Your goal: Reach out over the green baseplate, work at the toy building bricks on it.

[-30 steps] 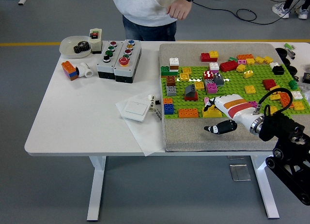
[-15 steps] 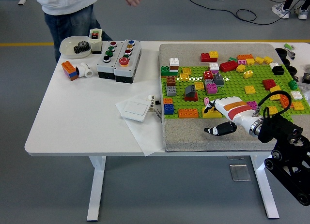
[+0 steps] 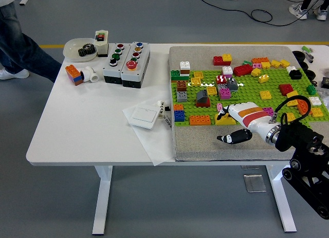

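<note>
The green baseplate (image 3: 241, 96) lies on a grey mat (image 3: 205, 143) at the right end of the white table (image 3: 92, 125), crowded with toy building bricks (image 3: 226, 89). The right hand (image 3: 237, 122) reaches in over its near edge, palm down; the fingers (image 3: 224, 112) are loosely extended and hold nothing, the dark thumb (image 3: 231, 138) hanging below over the mat. The fingertips rest just beside a yellow brick (image 3: 225, 120), with an orange brick (image 3: 200, 120) further out beyond them and a small pink piece (image 3: 219, 107) close above. A grey-and-red brick (image 3: 202, 98) stands a little farther off. Whether the fingertips touch the yellow brick cannot be told; the hand covers part of it.

Well away beyond the fingertips lie a white switch (image 3: 144, 116) on a paper sheet (image 3: 151, 140), a grey button box (image 3: 126, 63), a bowl (image 3: 77, 45) with a black gear (image 3: 87, 51), and a small orange-and-blue brick stack (image 3: 74, 74). A person's leg (image 3: 20, 48) is cut off at the far corner.
</note>
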Motion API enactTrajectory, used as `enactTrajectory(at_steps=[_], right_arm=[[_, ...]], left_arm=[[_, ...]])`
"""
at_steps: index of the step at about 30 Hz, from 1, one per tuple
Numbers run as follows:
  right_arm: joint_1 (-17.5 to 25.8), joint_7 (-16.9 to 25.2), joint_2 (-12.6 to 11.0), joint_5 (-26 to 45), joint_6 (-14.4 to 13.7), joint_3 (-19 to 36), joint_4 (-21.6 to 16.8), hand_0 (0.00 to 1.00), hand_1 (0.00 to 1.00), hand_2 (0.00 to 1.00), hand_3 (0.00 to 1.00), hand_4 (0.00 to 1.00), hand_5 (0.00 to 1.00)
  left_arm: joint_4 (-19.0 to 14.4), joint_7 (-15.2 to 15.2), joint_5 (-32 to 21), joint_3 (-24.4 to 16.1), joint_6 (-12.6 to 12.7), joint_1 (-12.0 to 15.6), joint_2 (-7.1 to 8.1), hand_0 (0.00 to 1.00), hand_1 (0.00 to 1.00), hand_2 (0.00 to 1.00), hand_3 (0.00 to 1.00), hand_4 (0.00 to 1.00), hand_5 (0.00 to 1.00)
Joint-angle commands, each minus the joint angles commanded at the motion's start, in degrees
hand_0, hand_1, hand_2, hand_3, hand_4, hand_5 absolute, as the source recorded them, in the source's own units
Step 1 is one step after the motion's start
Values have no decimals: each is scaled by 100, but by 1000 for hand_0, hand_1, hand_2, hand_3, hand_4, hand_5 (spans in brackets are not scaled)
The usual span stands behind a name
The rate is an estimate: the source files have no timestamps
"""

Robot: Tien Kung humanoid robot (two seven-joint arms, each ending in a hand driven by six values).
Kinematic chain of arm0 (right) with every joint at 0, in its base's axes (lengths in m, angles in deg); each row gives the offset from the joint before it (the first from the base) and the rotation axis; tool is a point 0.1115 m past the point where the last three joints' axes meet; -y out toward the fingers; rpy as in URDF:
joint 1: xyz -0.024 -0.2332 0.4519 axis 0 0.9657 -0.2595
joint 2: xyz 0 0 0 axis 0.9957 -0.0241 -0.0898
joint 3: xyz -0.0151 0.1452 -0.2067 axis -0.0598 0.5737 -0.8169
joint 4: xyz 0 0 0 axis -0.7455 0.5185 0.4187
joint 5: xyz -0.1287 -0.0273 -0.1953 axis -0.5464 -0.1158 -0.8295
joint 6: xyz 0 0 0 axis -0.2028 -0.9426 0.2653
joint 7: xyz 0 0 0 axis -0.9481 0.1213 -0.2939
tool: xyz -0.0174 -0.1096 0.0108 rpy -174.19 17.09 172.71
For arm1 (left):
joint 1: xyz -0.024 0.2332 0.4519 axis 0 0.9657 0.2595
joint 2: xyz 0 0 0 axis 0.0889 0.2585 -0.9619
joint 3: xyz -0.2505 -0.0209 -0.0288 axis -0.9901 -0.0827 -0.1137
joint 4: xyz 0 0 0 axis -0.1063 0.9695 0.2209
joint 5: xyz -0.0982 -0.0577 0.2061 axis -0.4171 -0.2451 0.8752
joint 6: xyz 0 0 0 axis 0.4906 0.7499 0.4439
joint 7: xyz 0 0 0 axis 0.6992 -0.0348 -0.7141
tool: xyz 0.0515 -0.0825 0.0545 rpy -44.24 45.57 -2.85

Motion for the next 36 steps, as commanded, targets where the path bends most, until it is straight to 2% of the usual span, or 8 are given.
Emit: enactTrajectory(at_steps=[12, 21, 22, 27, 28, 33, 34, 36], right_arm=[[-20, 13, -30, -19, -115, 173, -62, 600, 628, 696, 641, 888, 376], [37, 276, 39, 1159, -1159, 377, 260, 688, 678, 734, 762, 920, 383], [39, 289, 40, 1383, -1185, 381, 266, 767, 755, 796, 819, 975, 478], [84, 586, 41, 2612, -1405, 577, 259, 767, 755, 796, 819, 975, 478], [92, 593, 40, 2835, -1369, 640, 239, 803, 783, 819, 839, 998, 664], [129, 570, 29, 4062, -1163, 878, 161, 803, 783, 819, 839, 998, 664], [140, 571, 30, 4285, -1119, 935, 151, 854, 824, 855, 877, 998, 896], [166, 605, 34, 4807, -1064, 1050, 141, 854, 824, 855, 877, 998, 896]], left_arm=[[1, -32, -77, 47, -1, -26, 2, 866, 873, 878, 744, 739, 643], [10, -50, -122, 64, -2, -38, -9, 865, 873, 877, 745, 740, 644], [10, -51, -123, 64, -1, -38, -9, 865, 873, 877, 745, 739, 644], [23, -30, -95, 32, -12, -30, -20, 865, 873, 877, 745, 739, 644], [26, -31, -99, 32, -15, -29, -21, 864, 873, 877, 744, 739, 644], [42, -18, -85, 8, -29, -23, -30, 864, 873, 877, 744, 739, 644], [46, -14, -81, 1, -32, -22, -33, 863, 874, 877, 746, 738, 645], [53, -2, -64, -16, -38, -22, -38, 863, 874, 877, 746, 738, 645]])
